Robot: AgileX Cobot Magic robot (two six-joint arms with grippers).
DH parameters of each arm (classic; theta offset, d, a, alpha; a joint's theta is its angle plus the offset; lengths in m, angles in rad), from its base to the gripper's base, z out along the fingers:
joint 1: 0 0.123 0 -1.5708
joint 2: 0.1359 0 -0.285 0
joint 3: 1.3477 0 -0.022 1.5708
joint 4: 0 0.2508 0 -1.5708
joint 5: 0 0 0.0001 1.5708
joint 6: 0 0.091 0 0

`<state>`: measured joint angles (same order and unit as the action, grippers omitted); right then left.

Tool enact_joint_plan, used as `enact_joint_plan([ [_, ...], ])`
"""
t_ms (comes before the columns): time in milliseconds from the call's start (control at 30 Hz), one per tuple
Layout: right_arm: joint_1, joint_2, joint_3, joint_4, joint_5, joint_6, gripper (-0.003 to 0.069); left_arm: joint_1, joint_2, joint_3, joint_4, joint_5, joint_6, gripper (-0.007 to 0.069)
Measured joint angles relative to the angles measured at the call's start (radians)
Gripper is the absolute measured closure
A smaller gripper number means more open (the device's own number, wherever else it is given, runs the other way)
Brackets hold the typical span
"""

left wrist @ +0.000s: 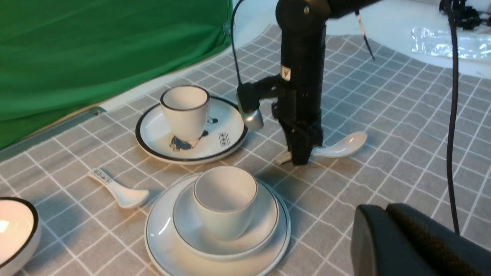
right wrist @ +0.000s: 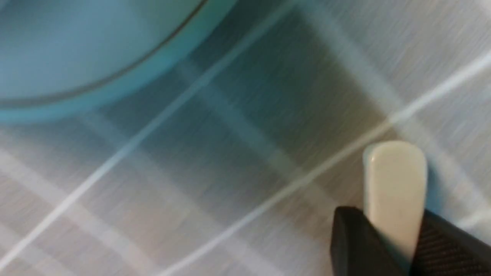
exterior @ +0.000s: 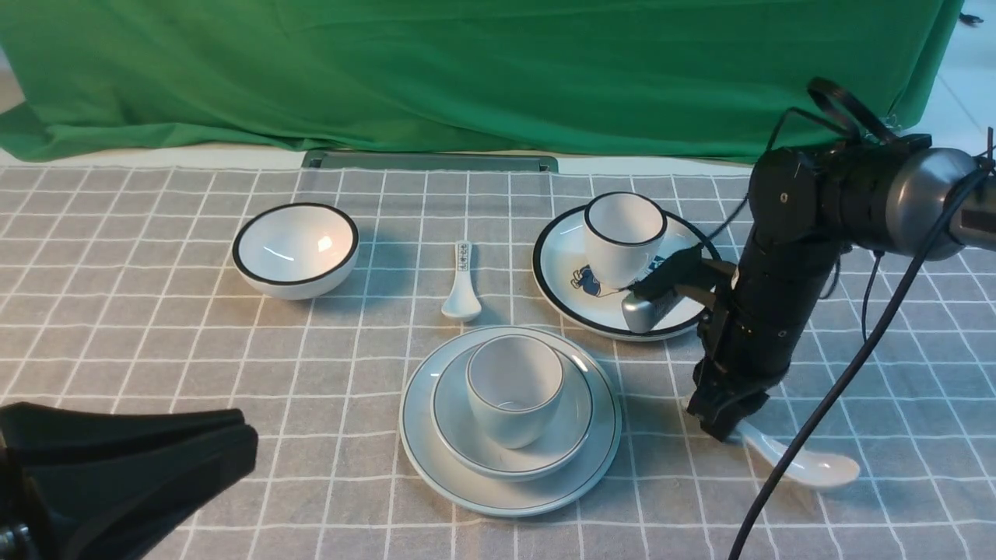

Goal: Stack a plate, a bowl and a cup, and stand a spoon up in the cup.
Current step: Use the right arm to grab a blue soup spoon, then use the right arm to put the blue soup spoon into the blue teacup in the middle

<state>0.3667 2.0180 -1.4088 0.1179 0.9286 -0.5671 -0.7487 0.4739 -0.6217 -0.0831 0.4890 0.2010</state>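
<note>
1. Spoon (exterior: 809, 465) lies flat on the counter (exterior: 156, 350), near-right, bowl end pointing right, handle end toward the stack.
2. Right gripper (exterior: 724, 424) comes straight down on the handle. Jaws closed in on it from both sides, narrow gap filled by the handle; the right wrist view shows the handle tip (right wrist: 395, 191) sticking out between the two black fingers (right wrist: 353, 237). Spoon not lifted; it rests on the checked cloth.
3. Cup (exterior: 513, 389) sits upright in the bowl (exterior: 459, 443), and the bowl sits on the plate (exterior: 436, 467), centre-near. Stack is just left of the spoon handle, apart from it. Cup is empty.
4. Left gripper (exterior: 245, 435) is near-left, high, well apart from everything. Jaws pressed together, holding nothing.
5. Cartoon plate (exterior: 560, 272) sits far-right of the stack with a black-rimmed cup (exterior: 622, 233) upright on it. The right arm's wrist camera hangs over its near-right edge.
6. Small spoon (exterior: 461, 292) lies between the stack and the far side, bowl end toward the stack.
7. Black-rimmed bowl (exterior: 296, 249) is far-left, alone.
8. Black cable (exterior: 840, 381) runs from the right arm down across the near-right corner, passing in front of the spoon's handle.
9. Green cloth (exterior: 467, 78) hangs along the far edge.
</note>
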Motion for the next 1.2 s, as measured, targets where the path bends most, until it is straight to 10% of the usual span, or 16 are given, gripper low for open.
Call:
enact_joint_plan([
  [167,0.103,-0.268,0.101,0.019,-0.143,0.139,0.0488,0.0,0.0,0.0,0.009,0.007,0.0,0.0615],
  [367,0.372,-0.475,0.398,0.154,-1.043,0.202,0.0488,0.0,0.0,0.0,0.027,-0.004,0.0,0.0615],
  [600,0.499,-0.403,0.479,0.161,-1.542,0.242,0.0488,0.0,0.0,0.0,0.029,-0.002,0.0,0.0615],
  [1200,0.455,-0.19,0.486,0.148,-1.692,0.328,0.0463,0.0,0.0,0.0,0.049,0.007,0.001,0.0615],
])
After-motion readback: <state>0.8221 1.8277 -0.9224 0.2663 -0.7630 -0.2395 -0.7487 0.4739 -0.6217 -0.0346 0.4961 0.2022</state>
